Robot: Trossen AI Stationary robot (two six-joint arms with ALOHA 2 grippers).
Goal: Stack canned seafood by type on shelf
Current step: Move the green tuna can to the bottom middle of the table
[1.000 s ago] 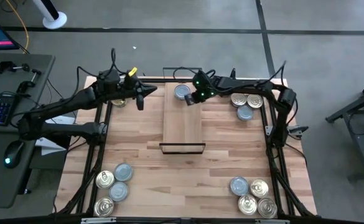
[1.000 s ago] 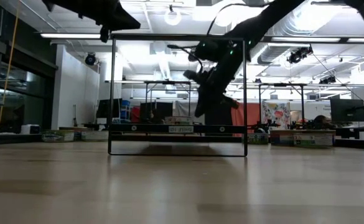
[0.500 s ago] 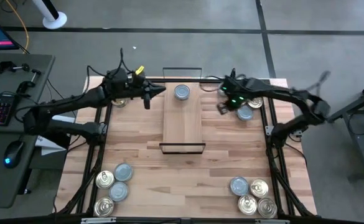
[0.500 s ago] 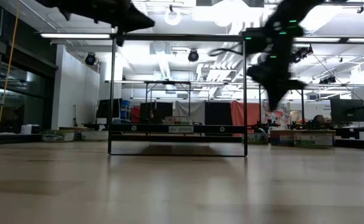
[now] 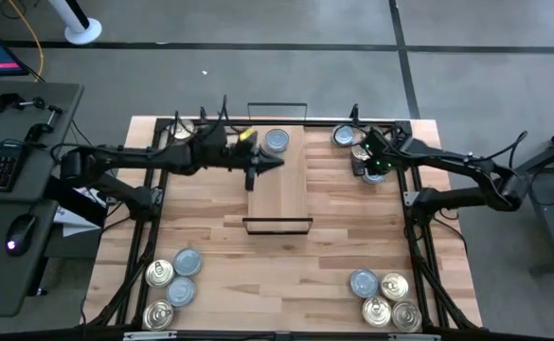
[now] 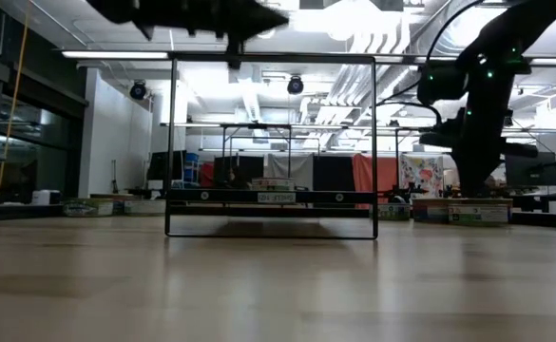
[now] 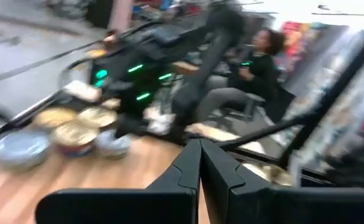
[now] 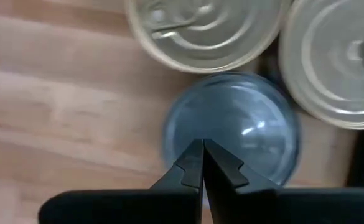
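Progress is slight: one silver-blue tin (image 5: 276, 141) sits on the shelf (image 5: 278, 194) (far end); the corner clusters wait on the worktop (image 5: 210, 256). Right pincer (image 8: 202, 163), clenched and empty, hovers over a silver-blue-topped tin (image 8: 231, 127); left pincer (image 5: 275, 165), clenched, hangs over the shelf.

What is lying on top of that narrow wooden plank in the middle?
One silver-blue tin sits at the far end of the shelf. The left end effector, shut, hangs over the plank beside it and covers a small patch; the rest looks bare.
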